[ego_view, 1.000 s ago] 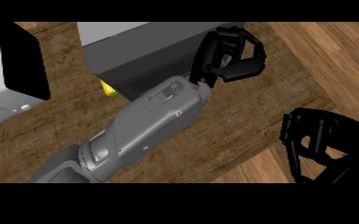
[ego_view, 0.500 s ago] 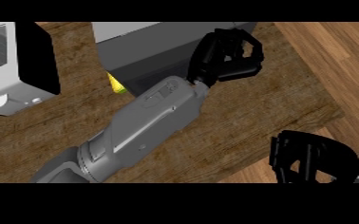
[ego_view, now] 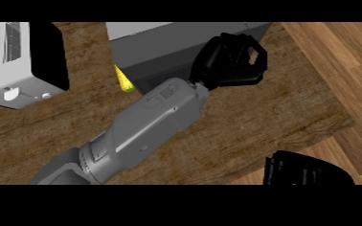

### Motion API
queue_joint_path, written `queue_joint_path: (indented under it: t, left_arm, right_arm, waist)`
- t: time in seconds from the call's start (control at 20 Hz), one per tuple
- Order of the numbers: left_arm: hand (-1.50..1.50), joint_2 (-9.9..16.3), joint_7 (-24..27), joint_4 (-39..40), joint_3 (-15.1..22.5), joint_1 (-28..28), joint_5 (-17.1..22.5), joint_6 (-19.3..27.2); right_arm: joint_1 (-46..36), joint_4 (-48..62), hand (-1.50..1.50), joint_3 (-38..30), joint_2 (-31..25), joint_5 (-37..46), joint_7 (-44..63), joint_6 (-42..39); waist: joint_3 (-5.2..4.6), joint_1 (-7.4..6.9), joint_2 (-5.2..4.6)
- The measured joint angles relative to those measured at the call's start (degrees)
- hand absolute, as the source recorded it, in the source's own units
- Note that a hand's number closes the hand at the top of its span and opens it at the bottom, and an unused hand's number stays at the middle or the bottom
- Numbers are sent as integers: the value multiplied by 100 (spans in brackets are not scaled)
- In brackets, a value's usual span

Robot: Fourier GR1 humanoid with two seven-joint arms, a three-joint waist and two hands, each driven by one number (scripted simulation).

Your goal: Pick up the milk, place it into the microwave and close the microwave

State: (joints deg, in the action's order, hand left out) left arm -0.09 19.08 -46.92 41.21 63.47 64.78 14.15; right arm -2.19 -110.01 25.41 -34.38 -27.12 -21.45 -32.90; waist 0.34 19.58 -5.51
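Observation:
The grey microwave [ego_view: 170, 48] stands at the top middle of the counter, its dark front face turned toward me. My left forearm runs up from the lower left, and my left hand [ego_view: 230, 62] lies against the microwave's front right part with its fingers curled and nothing visible in them. No milk shows; the forearm and hand hide part of the microwave's front. Only part of my right hand [ego_view: 304, 170] shows at the lower right edge, away from the microwave.
A white appliance with a black side [ego_view: 28, 67] stands at the left edge. A small yellow object [ego_view: 126, 82] lies by the microwave's lower left corner. The lighter wooden counter edge [ego_view: 332, 62] runs down the right side.
My right hand has sunk down and left toward the lower edge. The white appliance and microwave have drifted slightly right in view. My left hand has stayed at the microwave's front.

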Motion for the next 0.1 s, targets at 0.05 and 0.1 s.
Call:
queue_joint_path:
  t: [0.05, 0.1]
  left_arm:
    - [150, 0, 18, 15, 20, 5, 21, -81]
    - [150, 0, 29, 38, 25, 9, 50, -152]
  right_arm:
    - [40, -58, 150, 31, 27, 34, 7, 45]
    - [89, -115, 150, 57, 44, 64, 13, 85]
  waist:
    - [1, -26, 4]
    - [1, -35, 6]
